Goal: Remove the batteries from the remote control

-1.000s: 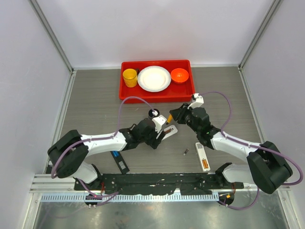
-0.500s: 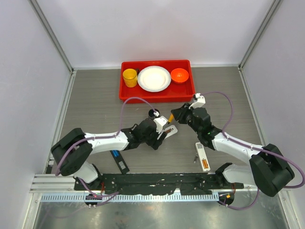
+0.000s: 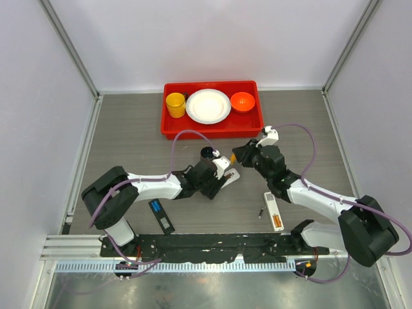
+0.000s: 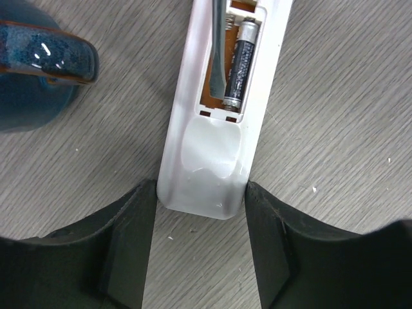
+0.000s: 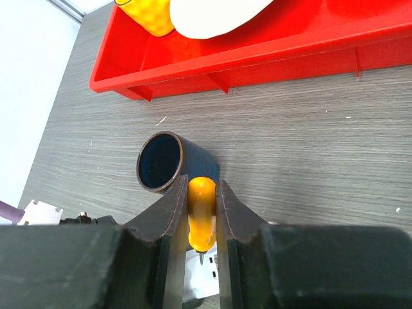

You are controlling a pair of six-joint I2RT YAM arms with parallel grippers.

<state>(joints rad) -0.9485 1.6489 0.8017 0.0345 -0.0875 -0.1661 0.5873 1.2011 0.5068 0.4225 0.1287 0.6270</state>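
Observation:
The white remote control (image 4: pixel 212 129) lies on the table with its compartment open. One dark battery (image 4: pixel 239 61) sits in the right slot. My left gripper (image 4: pixel 201 193) is closing on the remote's near end, a finger to each side. My right gripper (image 5: pixel 201 183) is shut on an orange-handled screwdriver (image 5: pixel 201 215), whose blade (image 4: pixel 217 51) reaches into the empty left slot beside the battery. From above, both grippers meet at the remote control (image 3: pixel 226 175), and a small dark battery (image 3: pixel 260 213) lies loose on the table by the right arm.
A dark blue cup (image 5: pixel 164 161) stands upright just beyond the remote. Behind it a red tray (image 3: pixel 168 129) holds a yellow cup, a white plate and an orange bowl. A white strip with an orange end (image 3: pixel 273 209) and a black strip (image 3: pixel 167 223) lie near the arm bases.
My left jaws have closed in on the remote's end. The loose dark battery on the table has rolled a little toward the near right. My right gripper has stayed shut on the screwdriver.

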